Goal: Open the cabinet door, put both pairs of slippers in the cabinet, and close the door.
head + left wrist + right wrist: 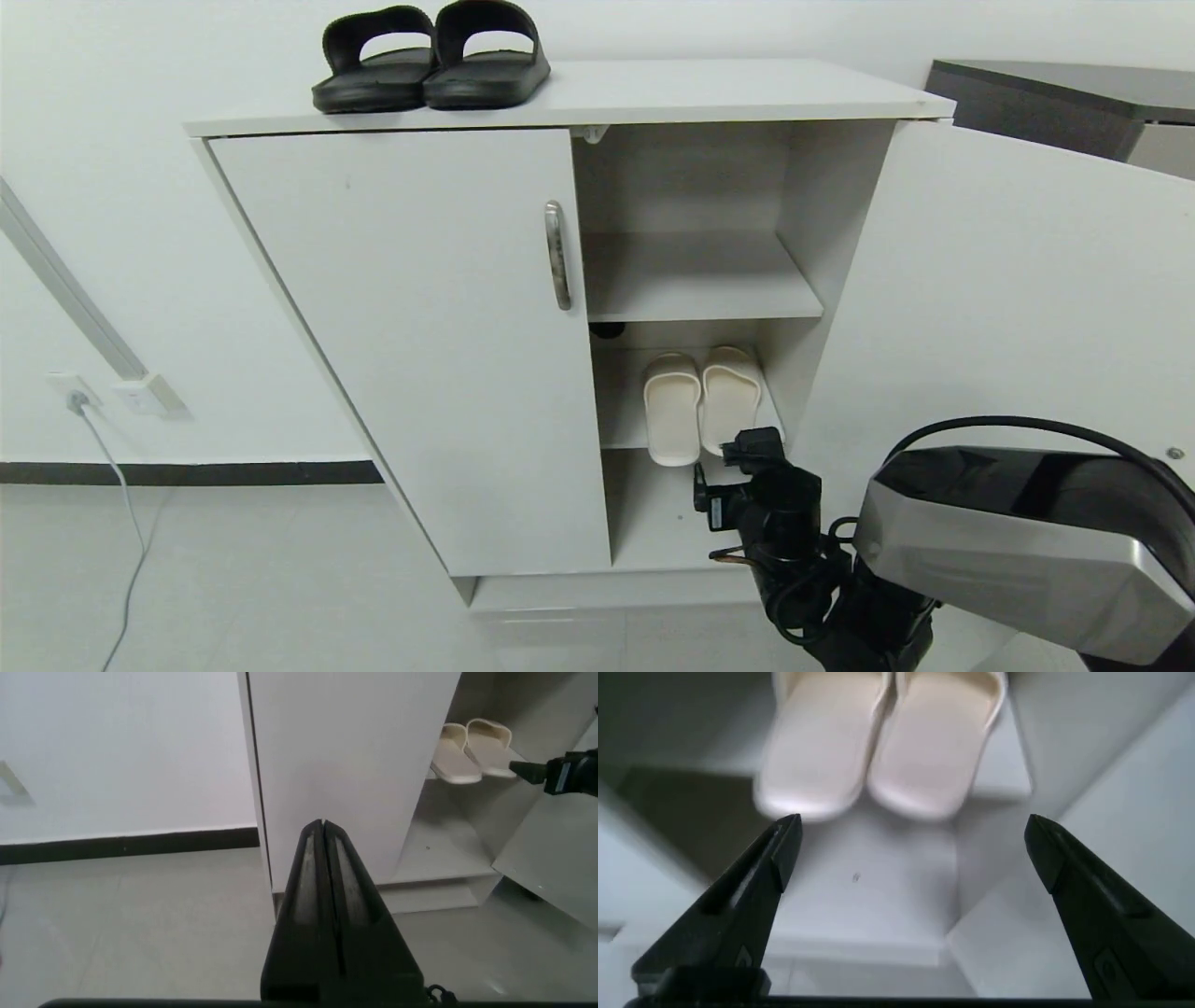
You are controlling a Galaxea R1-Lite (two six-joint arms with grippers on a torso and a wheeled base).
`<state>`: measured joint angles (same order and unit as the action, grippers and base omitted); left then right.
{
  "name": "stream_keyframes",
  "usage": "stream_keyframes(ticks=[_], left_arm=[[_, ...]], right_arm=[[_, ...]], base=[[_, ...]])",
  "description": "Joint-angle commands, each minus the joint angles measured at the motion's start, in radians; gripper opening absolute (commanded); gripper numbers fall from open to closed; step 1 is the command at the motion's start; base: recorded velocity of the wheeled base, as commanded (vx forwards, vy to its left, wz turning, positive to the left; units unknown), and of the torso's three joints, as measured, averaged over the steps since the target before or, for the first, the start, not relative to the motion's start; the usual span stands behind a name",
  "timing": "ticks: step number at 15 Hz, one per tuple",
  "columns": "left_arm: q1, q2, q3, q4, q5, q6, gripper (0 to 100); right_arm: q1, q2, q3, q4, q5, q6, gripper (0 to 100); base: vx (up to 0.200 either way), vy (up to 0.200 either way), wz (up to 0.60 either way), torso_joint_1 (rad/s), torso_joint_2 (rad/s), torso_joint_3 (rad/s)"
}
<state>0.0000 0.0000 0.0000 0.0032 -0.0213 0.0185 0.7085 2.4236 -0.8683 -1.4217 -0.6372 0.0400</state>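
A white cabinet (653,93) stands against the wall, its left door (420,345) closed and its right door (1008,299) swung wide open. A pair of black slippers (431,61) lies on the cabinet's top at the left. A cream pair (700,401) rests side by side on the lower shelf, heels toward me. My right gripper (752,448) hovers just in front of that shelf, open and holding nothing, with the cream slippers (882,747) just beyond its fingertips. My left gripper (322,831) is shut and empty, low in front of the closed door.
The upper shelf (700,280) and bottom compartment (653,523) hold nothing. A metal handle (557,254) sits on the closed door's edge. A wall socket with a cable (75,397) is at the left; a dark grey unit (1055,93) stands behind the open door.
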Motion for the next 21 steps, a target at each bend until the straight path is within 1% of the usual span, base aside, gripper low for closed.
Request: stream_keyframes(ticks=[1,9,13,21], left_arm=[[0.0,0.002,0.0,0.0,0.0,0.0,0],[0.0,0.002,0.0,0.0,0.0,0.0,0],[0.0,0.0,0.0,0.0,0.0,-0.006,0],[0.0,0.0,0.0,0.0,0.003,-0.009,0]], right_arm=[[0.0,-0.001,0.0,0.0,0.001,0.0,100],[0.0,-0.023,0.032,-0.019,-0.002,-0.002,100],[0.0,-0.023,0.032,-0.022,-0.002,-0.002,100],[0.0,-0.023,0.034,-0.022,-0.002,-0.002,100]], base=[[-0.2,0.0,0.0,-0.002,0.0,0.002],[0.0,0.0,0.0,0.0,0.0,0.0],[0.0,0.0,0.0,0.0,0.0,0.0],[0.0,0.0,0.0,0.001,0.0,0.167]])
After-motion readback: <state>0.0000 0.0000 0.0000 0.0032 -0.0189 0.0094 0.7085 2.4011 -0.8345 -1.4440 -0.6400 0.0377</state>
